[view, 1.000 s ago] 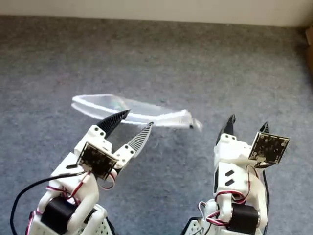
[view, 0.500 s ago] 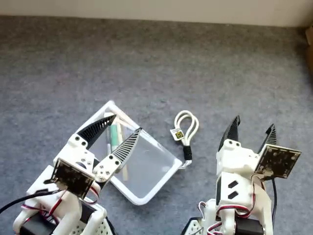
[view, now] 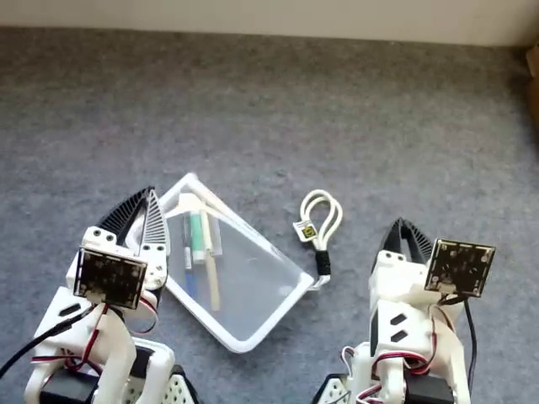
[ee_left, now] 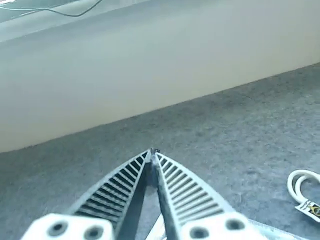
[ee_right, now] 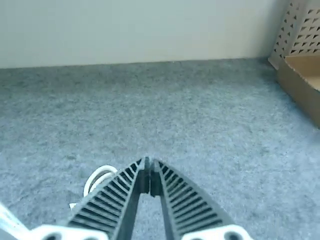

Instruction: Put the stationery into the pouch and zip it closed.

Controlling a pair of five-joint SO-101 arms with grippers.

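A clear plastic pouch (view: 244, 278) lies flat on the grey carpet, slanting from upper left to lower right. Several pens and a wooden stick (view: 200, 248) show through it at its left end. A white cord loop with a small tag (view: 317, 223) lies by the pouch's right corner; the loop also shows in the left wrist view (ee_left: 304, 187) and the right wrist view (ee_right: 100, 177). My left gripper (view: 143, 202) is shut and empty, just left of the pouch's upper corner. My right gripper (view: 408, 231) is shut and empty, right of the cord.
Grey carpet (view: 337, 109) spreads on all sides, with a pale wall (view: 269, 13) along the far edge. A cardboard box (ee_right: 300, 65) stands at the far right.
The pouch came down from the air and now lies flat on the carpet. Both grippers went from open to shut, and the left arm swung left, off the pouch.
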